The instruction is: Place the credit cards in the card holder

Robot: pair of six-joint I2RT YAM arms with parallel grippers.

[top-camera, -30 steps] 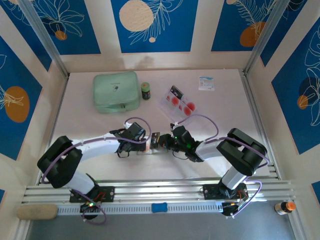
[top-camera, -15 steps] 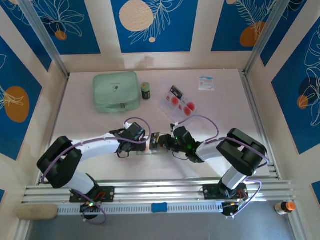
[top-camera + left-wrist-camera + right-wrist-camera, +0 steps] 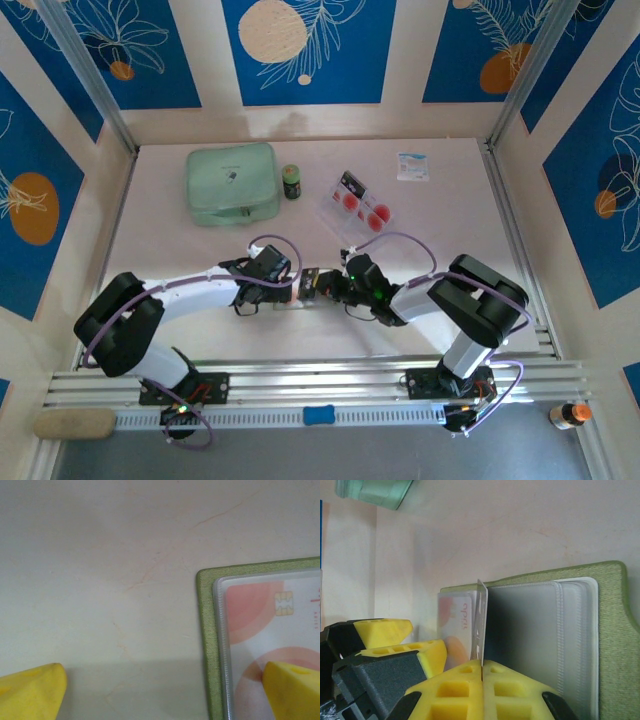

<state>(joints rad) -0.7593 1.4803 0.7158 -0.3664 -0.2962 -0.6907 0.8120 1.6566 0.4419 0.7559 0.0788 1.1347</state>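
The olive-green card holder (image 3: 610, 630) lies open on the table between both grippers, and from above the card holder (image 3: 308, 281) is small. My right gripper (image 3: 483, 664) is shut on one clear sleeve leaf (image 3: 482, 620), holding it upright on edge. Left of that leaf lies a sleeve with a credit card (image 3: 457, 625) inside. In the left wrist view the same card (image 3: 255, 610), red circles showing, sits behind the sleeve inside the green border (image 3: 205, 645). My left gripper (image 3: 162, 692) is open, its right fingertip (image 3: 292, 690) over the sleeve. More credit cards (image 3: 352, 203) lie far off.
A clear plastic tray (image 3: 331, 211) at the back centre holds the loose cards. The mint-green zip case (image 3: 232, 183) and a small dark bottle (image 3: 291, 181) stand behind the left arm. A white packet (image 3: 413, 166) lies back right. The left fingers (image 3: 385, 630) crowd the right gripper.
The right arm's elbow has shifted slightly to the left. Both grippers and the card holder stay where they were.
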